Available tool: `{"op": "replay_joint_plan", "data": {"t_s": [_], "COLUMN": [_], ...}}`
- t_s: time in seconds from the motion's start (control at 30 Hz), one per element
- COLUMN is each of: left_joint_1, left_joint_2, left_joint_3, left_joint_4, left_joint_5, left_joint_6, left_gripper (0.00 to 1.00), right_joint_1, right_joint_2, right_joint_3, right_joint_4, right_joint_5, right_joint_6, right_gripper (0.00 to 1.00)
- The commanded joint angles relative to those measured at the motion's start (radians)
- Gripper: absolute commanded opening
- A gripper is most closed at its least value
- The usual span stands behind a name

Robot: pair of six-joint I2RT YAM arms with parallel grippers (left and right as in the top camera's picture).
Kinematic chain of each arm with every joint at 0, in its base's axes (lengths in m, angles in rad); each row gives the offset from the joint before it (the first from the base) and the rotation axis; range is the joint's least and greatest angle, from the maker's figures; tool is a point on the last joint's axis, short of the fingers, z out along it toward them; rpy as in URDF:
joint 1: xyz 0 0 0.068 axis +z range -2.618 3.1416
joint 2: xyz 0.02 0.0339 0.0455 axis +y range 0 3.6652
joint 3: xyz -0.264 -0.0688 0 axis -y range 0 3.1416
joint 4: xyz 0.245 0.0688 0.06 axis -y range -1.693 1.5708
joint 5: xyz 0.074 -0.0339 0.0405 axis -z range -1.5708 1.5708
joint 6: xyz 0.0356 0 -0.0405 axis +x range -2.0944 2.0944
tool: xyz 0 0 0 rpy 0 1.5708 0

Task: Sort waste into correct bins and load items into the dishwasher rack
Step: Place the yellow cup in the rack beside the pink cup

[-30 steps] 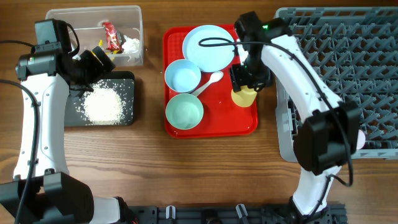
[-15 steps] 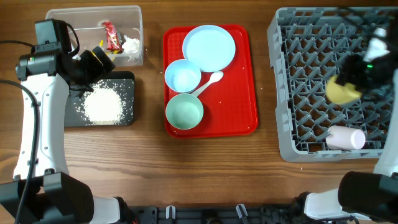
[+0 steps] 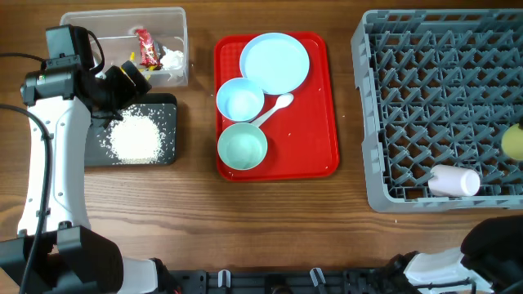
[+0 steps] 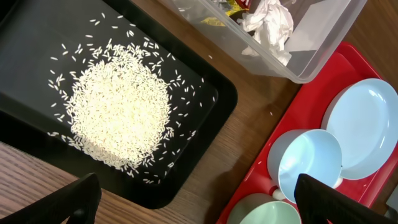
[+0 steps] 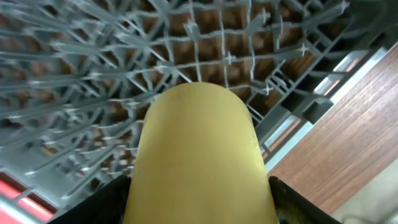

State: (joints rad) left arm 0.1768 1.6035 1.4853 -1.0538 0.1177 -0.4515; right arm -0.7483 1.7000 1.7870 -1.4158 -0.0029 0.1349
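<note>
My right gripper (image 5: 199, 202) is shut on the small yellow cup (image 5: 199, 143) and holds it over the right part of the grey dishwasher rack (image 5: 93, 68). In the overhead view only the cup (image 3: 515, 140) shows, at the right edge above the rack (image 3: 409, 98). A small white cup (image 3: 455, 180) lies in the rack's front row. My left gripper (image 4: 196, 186) is open and empty above the black tray (image 4: 37, 37), which holds the rice heap (image 4: 118, 115). The clear tub (image 3: 98, 20) holds a red wrapper (image 3: 147, 47) and white scraps (image 3: 172, 59).
The flat red tray (image 3: 315, 131) holds the light blue plate (image 3: 275, 63), light blue bowl (image 3: 240, 100), pale green bowl (image 3: 243, 147) and white spoon (image 3: 276, 106). The left arm (image 3: 49, 155) stands along the left edge.
My right gripper has carried the yellow cup from the red tray across to the right side of the rack, almost out of the overhead view. The left arm has not moved.
</note>
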Motion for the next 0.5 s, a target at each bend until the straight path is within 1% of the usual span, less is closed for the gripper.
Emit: {"op": "replay_joint_plan", "data": {"t_s": [0.0, 0.13, 0.2, 0.33, 0.47], "left_joint_1": [-0.003, -0.003, -0.003, -0.003, -0.003], "left_joint_2": [-0.006, -0.006, -0.006, -0.006, -0.006], "left_joint_3": [0.009, 0.009, 0.009, 0.009, 0.009], "left_joint_4": [0.002, 0.002, 0.002, 0.002, 0.002], "left_joint_5": [0.005, 0.005, 0.005, 0.005, 0.005], "left_joint_6": [-0.009, -0.009, -0.009, -0.009, -0.009], "left_gripper": [1.0, 1.0, 1.0, 1.0, 1.0], "right_joint_1": [-0.013, -0.022, -0.03, -0.058, -0.066], "right_joint_2": [0.063, 0.109, 0.114, 0.116, 0.116], "right_joint_3": [-0.08, -0.179, -0.257, -0.359, -0.378], "right_joint_4": [0.028, 0.09, 0.133, 0.201, 0.218], "right_joint_5": [0.066, 0.075, 0.094, 0.092, 0.087], "right_joint_6": [0.033, 0.047, 0.051, 0.06, 0.076], "right_gripper": [0.59, 0.59, 0.59, 0.59, 0.61]}}
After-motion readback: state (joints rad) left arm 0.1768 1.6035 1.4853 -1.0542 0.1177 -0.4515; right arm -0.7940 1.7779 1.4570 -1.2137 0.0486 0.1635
